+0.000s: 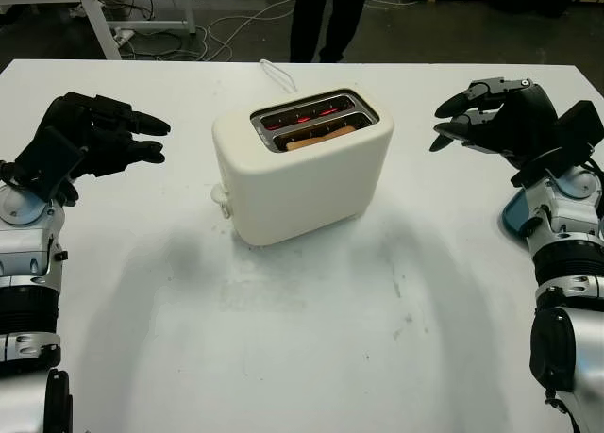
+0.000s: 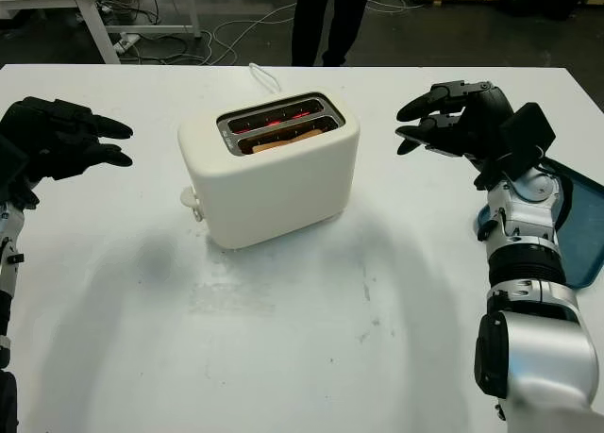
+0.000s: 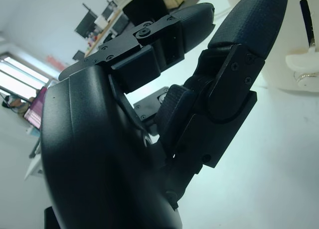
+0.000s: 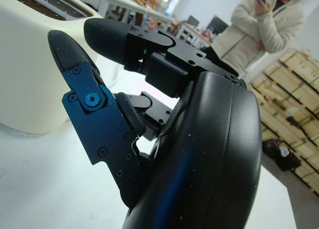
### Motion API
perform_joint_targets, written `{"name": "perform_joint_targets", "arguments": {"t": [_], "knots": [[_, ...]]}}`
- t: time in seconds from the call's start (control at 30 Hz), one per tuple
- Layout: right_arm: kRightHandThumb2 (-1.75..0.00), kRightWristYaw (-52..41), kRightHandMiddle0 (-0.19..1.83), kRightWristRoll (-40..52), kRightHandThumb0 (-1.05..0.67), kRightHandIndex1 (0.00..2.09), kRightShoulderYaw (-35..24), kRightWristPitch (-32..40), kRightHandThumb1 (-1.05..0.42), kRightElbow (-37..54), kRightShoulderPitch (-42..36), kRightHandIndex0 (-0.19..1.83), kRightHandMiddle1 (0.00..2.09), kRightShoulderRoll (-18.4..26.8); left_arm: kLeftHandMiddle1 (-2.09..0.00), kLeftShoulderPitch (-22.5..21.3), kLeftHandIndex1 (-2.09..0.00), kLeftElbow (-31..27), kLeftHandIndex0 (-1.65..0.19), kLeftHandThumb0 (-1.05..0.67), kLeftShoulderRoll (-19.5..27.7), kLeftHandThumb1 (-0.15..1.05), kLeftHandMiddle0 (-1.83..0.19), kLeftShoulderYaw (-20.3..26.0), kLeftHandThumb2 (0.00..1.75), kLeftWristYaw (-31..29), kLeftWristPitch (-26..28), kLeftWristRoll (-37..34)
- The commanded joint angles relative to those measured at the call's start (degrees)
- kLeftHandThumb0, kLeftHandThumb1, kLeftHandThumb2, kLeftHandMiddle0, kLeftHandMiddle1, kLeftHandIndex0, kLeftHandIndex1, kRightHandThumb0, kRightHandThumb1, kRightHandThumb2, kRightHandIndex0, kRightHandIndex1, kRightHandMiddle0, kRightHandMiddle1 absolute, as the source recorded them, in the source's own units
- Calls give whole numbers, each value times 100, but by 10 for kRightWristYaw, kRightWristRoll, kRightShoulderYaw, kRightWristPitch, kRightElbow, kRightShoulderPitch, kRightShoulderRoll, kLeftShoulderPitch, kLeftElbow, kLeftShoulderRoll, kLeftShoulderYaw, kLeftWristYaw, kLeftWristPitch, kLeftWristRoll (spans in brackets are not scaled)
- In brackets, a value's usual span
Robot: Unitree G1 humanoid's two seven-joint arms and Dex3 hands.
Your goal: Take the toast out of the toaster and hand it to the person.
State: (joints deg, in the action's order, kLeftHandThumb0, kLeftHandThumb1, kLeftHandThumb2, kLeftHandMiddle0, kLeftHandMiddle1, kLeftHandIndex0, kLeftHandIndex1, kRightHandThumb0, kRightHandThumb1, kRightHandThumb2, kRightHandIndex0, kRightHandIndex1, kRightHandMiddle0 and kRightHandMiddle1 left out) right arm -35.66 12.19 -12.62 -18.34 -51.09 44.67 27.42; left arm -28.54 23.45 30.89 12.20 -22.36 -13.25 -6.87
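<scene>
Left hand (image 1: 94,136) and right hand (image 1: 495,112), both open, flank the toaster (image 1: 302,164).

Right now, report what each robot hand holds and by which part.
Nothing is held. The left robot hand and right robot hand are open, either side of the toaster; the toast sits in its slot.

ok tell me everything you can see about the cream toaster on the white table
The cream two-slot toaster looks like smooth matte plastic with rounded corners. It stands upright on the white table, turned at an angle. Its far slot glows red inside; the near slot holds a slice of brown toast, sunk low. A side lever faces the robot's left, and a white cord trails behind. Neither hand touches it.
</scene>
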Motion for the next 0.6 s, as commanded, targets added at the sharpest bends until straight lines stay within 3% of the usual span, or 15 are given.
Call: {"name": "perform_joint_targets", "arguments": {"t": [0.0,0.57], "knots": [[0,5,125,-6,-56,78,2,-9,-63,5,6,128,46,-2,-14,-2,0,-2,-141,-105,-4,75,-148,0,0,2,4,-1],[-1,9,124,-9,-56,79,9,0,-64,15,5,125,47,0,-13,-7,0,8,-141,-105,-3,76,-149,-1,0,-2,-4,-1]]}}
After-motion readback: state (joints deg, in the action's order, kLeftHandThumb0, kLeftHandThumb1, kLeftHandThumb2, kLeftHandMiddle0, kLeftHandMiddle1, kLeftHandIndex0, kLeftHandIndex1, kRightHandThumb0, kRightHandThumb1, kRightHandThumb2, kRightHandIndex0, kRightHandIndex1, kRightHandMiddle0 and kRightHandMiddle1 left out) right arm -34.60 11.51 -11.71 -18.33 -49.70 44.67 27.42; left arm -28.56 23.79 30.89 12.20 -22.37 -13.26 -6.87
